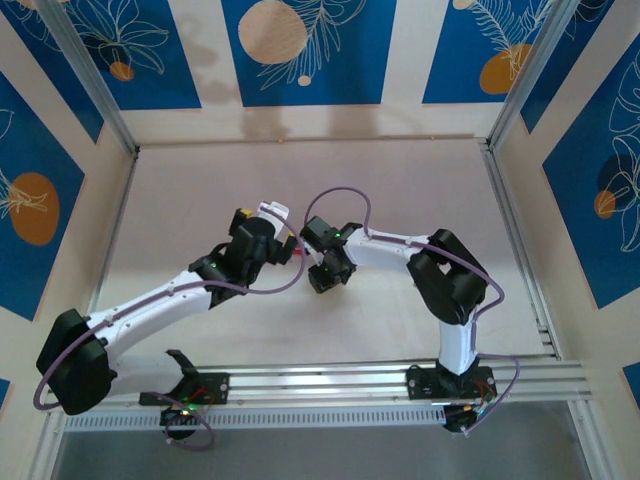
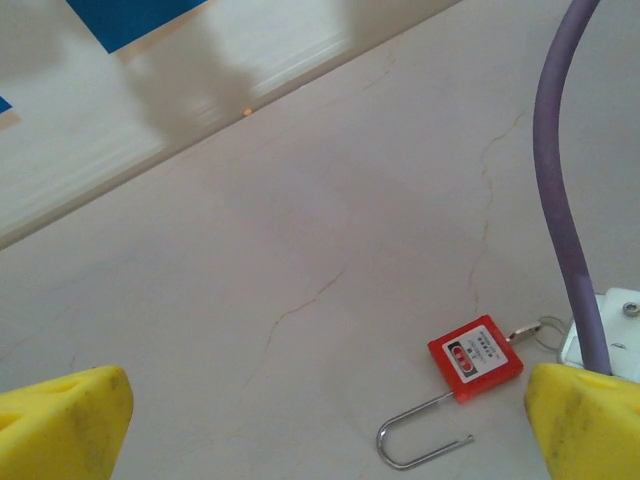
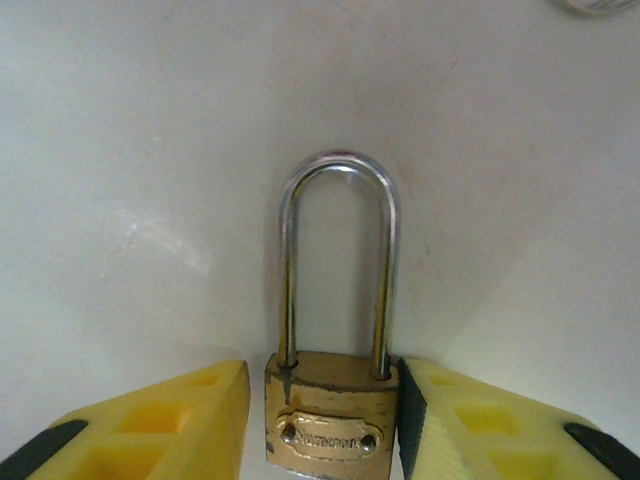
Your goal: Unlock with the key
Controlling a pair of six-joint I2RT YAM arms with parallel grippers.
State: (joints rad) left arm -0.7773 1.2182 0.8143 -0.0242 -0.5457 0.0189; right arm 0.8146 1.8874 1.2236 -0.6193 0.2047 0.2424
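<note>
from where i stand, the pale, faintly cracked table top [image 1: 400, 190] spreads out between blue-and-cream patterned walls [image 1: 300, 50], and the two white-and-black arms lean in over its middle, the left arm [image 1: 150, 300] and the right arm [image 1: 450, 290] nearly meeting. the left gripper [image 2: 320, 430] hangs above the table with its yellow claw spread as wide as it goes, holding nothing. the right gripper [image 3: 325, 430] is low over the table, its claw partly open around a small brass padlock [image 3: 330, 420] with a closed steel shackle; the right-hand finger [image 3: 480, 430] touches the lock's body, the other stands just off it. a small red plastic padlock [image 2: 475, 358] lies flat near the left claw, its wire shackle swung open. the tiny silver-grey metal key [image 2: 524, 333] sticks out of the red lock's bottom end.
</note>
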